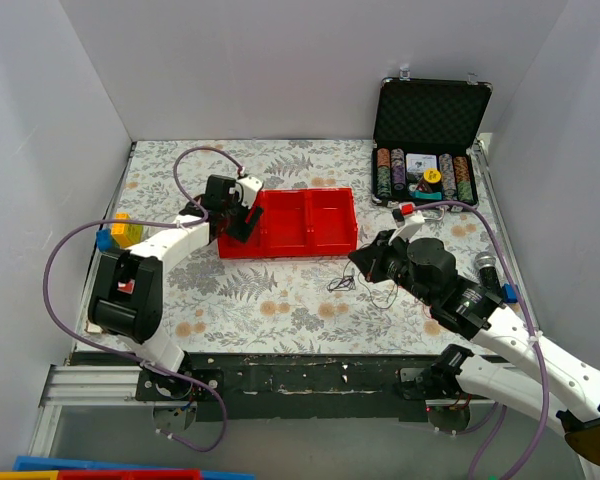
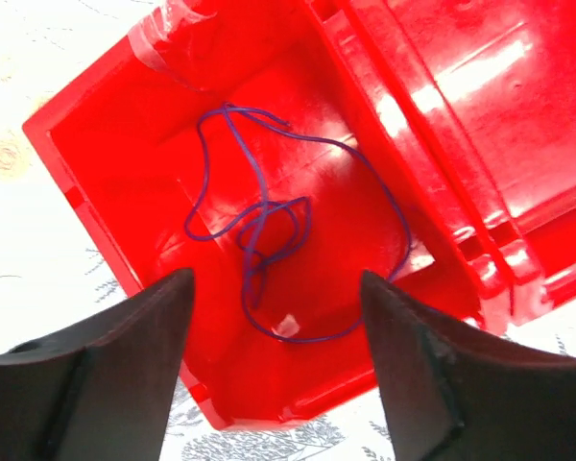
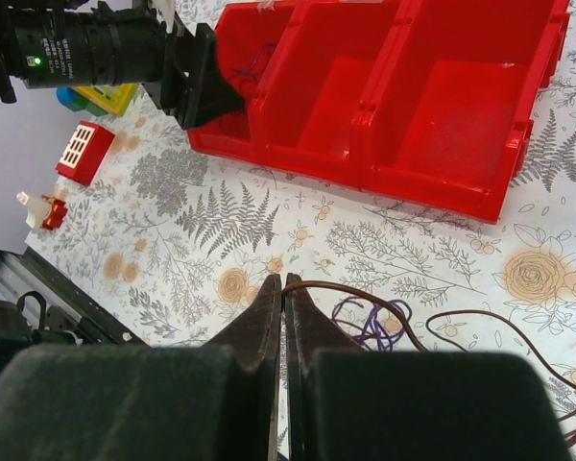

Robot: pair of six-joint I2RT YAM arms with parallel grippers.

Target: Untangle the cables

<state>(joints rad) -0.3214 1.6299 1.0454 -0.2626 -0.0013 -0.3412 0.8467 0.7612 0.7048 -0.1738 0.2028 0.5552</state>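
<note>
Left gripper [image 2: 274,280] hangs released over the purple cable [image 2: 259,230] set apart in the bin [image 2: 106,144]; right gripper [image 3: 283,284] clenches a brown cable [image 3: 317,284], likely to free it.

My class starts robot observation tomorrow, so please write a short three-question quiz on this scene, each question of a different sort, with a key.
1. True or false: the left gripper is open.
2. Which compartment of the bin holds the purple wire? A) the end one under the left gripper B) the middle one C) the other end one
3. Fill in: the cables on the table lie beside the ___ gripper.
Key: 1 true; 2 A; 3 right gripper.
</note>
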